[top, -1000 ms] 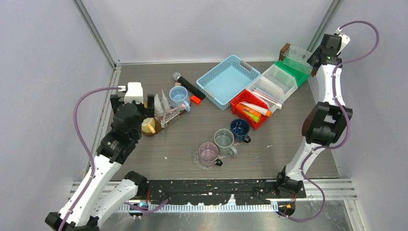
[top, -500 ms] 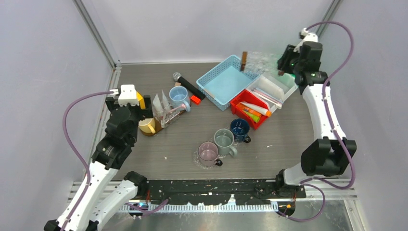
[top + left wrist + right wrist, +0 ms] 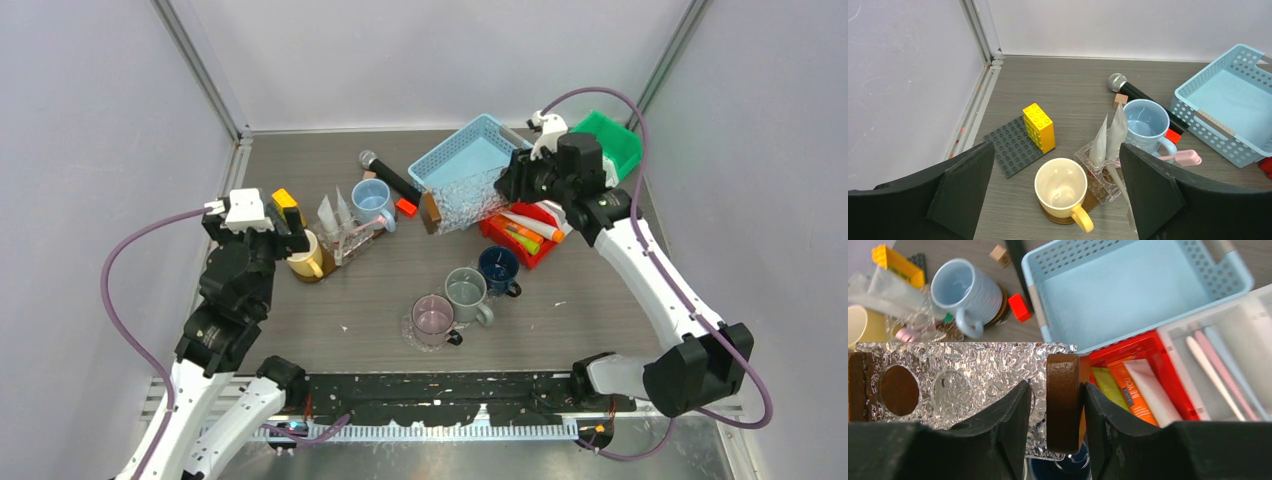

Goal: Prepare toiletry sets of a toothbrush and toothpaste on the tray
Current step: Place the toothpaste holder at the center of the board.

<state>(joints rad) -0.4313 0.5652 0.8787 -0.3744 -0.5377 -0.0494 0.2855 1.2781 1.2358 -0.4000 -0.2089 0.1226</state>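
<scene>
1. Tray (image 3: 468,200): clear and dimpled, with a wooden bar at each end. It is held across the near corner of the blue basket (image 3: 470,150). Only the right wrist view shows its round recesses (image 3: 963,375).
2. Right gripper (image 3: 1055,387): clenched on the tray's wooden end (image 3: 1063,400), just in front of the basket.
3. Toothpaste tubes (image 3: 1135,390): green, orange and white, lying side by side in the red bin (image 3: 1148,342) against the basket's near right side. No tube is on the tray.
4. Toothbrushes (image 3: 1220,372): white, pink and blue, in the clear bin (image 3: 1173,330) to the right of the basket. Only the right wrist view shows them, since the right arm covers that bin in the top view.
5. Left gripper (image 3: 1056,146): released, fingers wide apart with nothing between them, well to the left of the basket.
6. Yellow mug (image 3: 1062,187), yellow brick (image 3: 1039,127) and dark baseplate (image 3: 1010,147): on the table to the left of the basket. The baseplate shows plainly only in the left wrist view.
7. Microphone (image 3: 1128,89): lying just left of the basket.
8. Pink, grey and dark blue mugs (image 3: 466,292): nearer the arm bases than the basket; the pink and grey ones show only in the top view.
</scene>
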